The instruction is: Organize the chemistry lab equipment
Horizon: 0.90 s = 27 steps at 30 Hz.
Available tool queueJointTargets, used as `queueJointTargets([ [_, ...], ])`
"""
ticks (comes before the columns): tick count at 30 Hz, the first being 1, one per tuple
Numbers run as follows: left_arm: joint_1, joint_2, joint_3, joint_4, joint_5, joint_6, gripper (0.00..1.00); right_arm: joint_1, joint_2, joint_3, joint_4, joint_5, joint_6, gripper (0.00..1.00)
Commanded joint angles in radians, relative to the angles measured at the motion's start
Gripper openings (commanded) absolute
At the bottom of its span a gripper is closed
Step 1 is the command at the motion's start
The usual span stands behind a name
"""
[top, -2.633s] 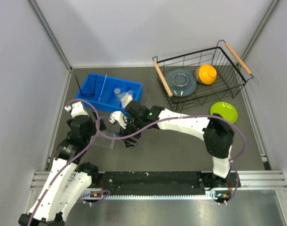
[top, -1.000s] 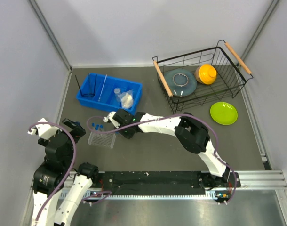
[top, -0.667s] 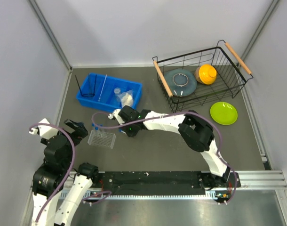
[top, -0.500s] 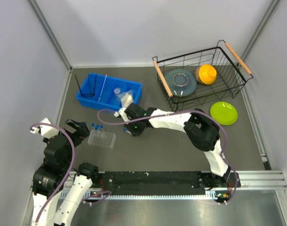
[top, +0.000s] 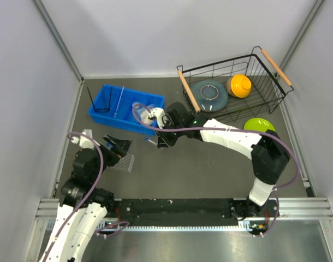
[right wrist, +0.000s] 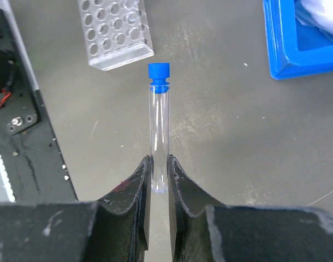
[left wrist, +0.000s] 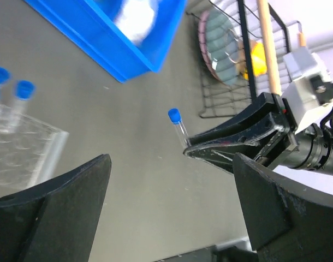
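My right gripper is shut on the lower end of a clear blue-capped test tube, holding it above the grey table between the clear plastic tube rack and the blue bin. From above, the right gripper sits right of the rack. My left gripper hovers open over the rack, nothing between its fingers. Its camera shows three capped tubes standing in the rack. The bin holds the black wire ring stand, glass rod, small cup and white packet.
A black wire basket at the back right holds a grey dish and an orange dish. A green dish lies in front of it, partly behind my right arm. Grey walls close in both sides.
My right gripper has drawn away from the rack to the right and back, carrying a tube. My left arm has swung in from the left over the rack.
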Motion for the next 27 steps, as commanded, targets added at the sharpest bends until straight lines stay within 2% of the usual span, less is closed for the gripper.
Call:
queueJointTargets([
  [1, 0.001, 0.07, -0.101, 0.357, 0.309, -0.181, 0.98, -0.028, -0.108, -0.043, 0.072, -0.166, -0.018, 0.08],
  [4, 0.001, 0.142, -0.155, 0.506, 0.389, -0.245, 0.95, -0.028, -0.134, -0.063, 0.081, -0.232, -0.023, 0.08],
  [10, 0.001, 0.278, -0.198, 0.632, 0.519, -0.278, 0.85, -0.028, -0.157, -0.057, 0.083, -0.295, -0.027, 0.08],
  [15, -0.001, 0.346, -0.213, 0.65, 0.59, -0.281, 0.7, -0.028, -0.158, -0.054, 0.083, -0.329, -0.032, 0.08],
  [27, -0.001, 0.354, -0.205, 0.6, 0.57, -0.23, 0.52, -0.026, -0.163, -0.064, 0.081, -0.346, -0.046, 0.09],
])
